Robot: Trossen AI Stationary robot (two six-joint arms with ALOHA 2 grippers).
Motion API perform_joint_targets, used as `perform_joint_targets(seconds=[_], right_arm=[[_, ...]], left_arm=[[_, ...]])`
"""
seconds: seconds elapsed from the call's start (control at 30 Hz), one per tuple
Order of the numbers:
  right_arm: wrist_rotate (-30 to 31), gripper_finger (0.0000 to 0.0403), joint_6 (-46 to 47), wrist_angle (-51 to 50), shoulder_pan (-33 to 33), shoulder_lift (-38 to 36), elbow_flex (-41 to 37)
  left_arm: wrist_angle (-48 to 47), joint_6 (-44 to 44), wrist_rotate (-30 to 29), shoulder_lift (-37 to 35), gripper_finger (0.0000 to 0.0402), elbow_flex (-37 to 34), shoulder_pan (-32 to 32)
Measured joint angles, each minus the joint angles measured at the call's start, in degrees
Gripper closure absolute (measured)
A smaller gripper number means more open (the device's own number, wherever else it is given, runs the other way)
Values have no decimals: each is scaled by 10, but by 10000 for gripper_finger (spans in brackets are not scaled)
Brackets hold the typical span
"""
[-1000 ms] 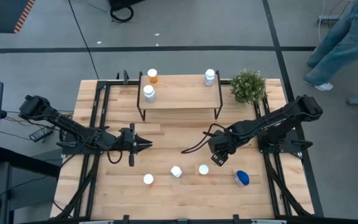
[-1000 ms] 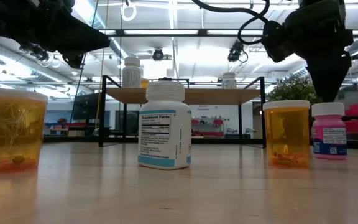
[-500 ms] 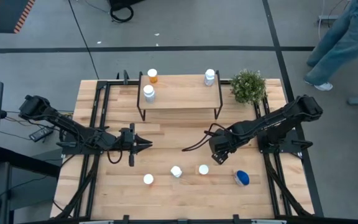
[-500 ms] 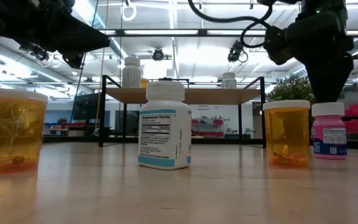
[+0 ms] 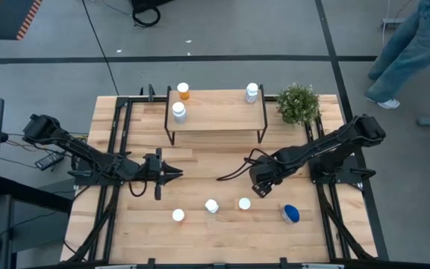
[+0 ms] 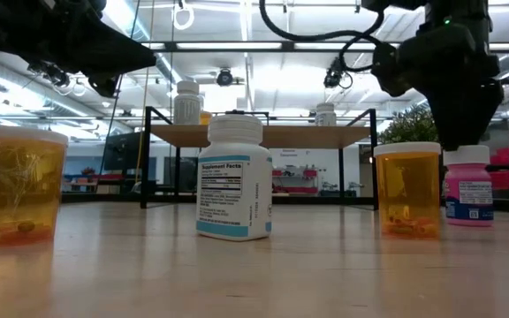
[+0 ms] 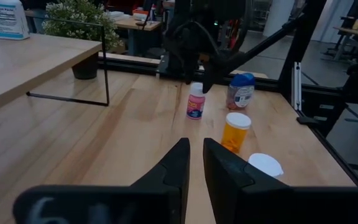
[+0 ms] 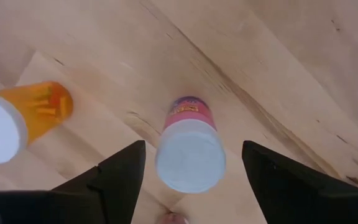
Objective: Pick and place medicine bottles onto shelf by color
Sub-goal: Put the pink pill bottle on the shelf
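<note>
A pink bottle (image 8: pixel 189 149) with a white cap stands upright on the table. My right gripper (image 8: pixel 191 146) hangs open over it, pointing down, one finger on either side of the cap and apart from it. Along the near side stand an orange bottle (image 5: pixel 178 215), a white bottle (image 5: pixel 212 205), a second orange bottle (image 5: pixel 244 203) and a blue-topped bottle (image 5: pixel 290 214). The shelf (image 5: pixel 215 116) at the far middle carries an orange bottle (image 5: pixel 183 90) and two white ones (image 5: pixel 178 111), (image 5: pixel 251 93). My left gripper (image 5: pixel 176 174) waits shut over the table's left middle, pointing level toward the right.
A potted plant (image 5: pixel 298 103) stands at the far right beside the shelf. Black frame rails (image 5: pixel 118 149) run along the table's left and right sides. A person (image 5: pixel 413 45) stands on the floor beyond the far right corner. Bare wood lies between shelf and bottles.
My right gripper has rolled a little about its downward line while staying over the pink bottle. The bottles stand where they were.
</note>
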Motion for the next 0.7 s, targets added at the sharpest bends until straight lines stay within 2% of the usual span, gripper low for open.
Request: perform_joint_targets(seconds=[0.47, 0.7], right_arm=[[-31, 130, 11, -3, 0, 11, 0], [-29, 164, 11, -3, 0, 11, 0]], left_arm=[[-7, -7, 0, 0, 351, 0, 0], [-7, -9, 0, 0, 345, 0, 0]])
